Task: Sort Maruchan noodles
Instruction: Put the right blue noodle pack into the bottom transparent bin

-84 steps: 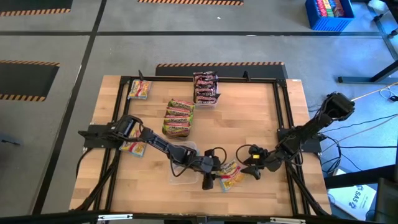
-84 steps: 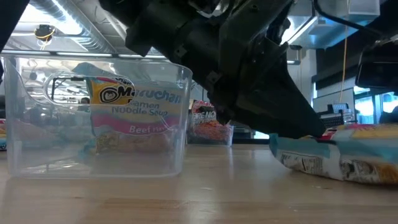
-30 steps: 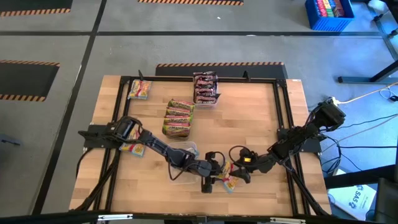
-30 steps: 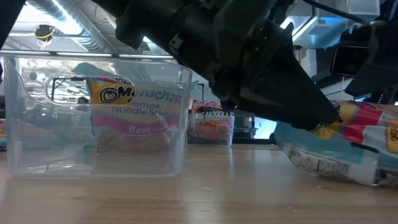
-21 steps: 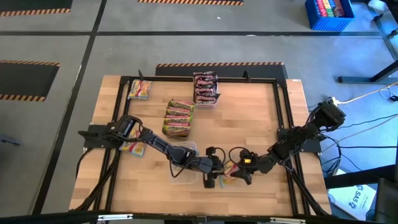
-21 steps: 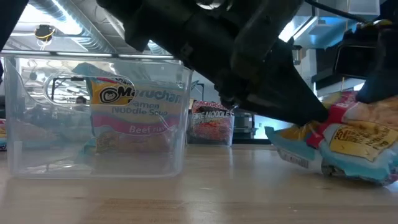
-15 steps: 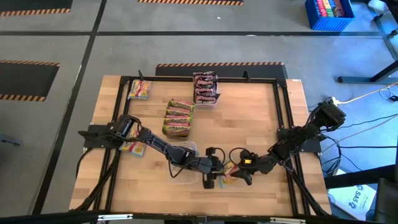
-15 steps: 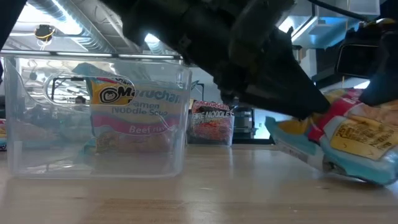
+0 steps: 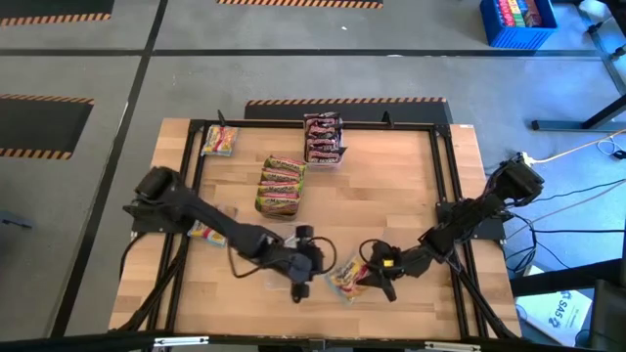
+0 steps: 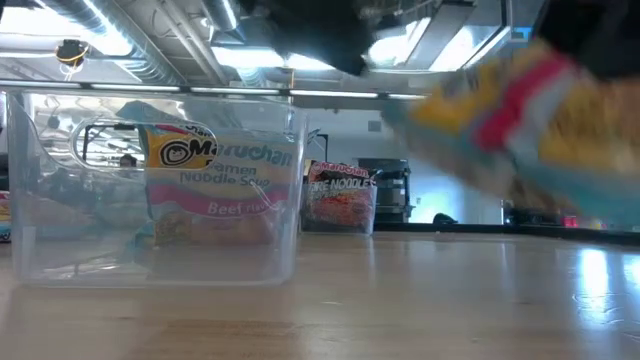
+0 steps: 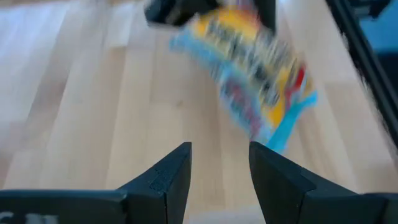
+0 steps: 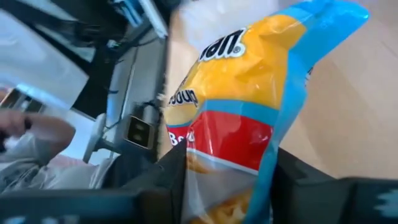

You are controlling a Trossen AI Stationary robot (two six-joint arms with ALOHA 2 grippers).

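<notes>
One yellow-blue noodle packet (image 12: 242,99) fills right wrist view, motion-blurred in low view (image 10: 520,110); its lower end hidden behind fingers. Right gripper (image 9: 377,279) clamps this packet near front table edge, off wood. Clear tray (image 10: 150,185) with yellow-pink packet (image 10: 210,180) stands at left in low view. Green-orange stack (image 9: 281,184) and dark red stack (image 9: 323,137) lie close together, farther back. Left gripper (image 9: 298,284) just beside held packet, fingers (image 11: 168,177) narrowly parted, nothing between. Left arm stretched low across table (image 9: 391,186).
</notes>
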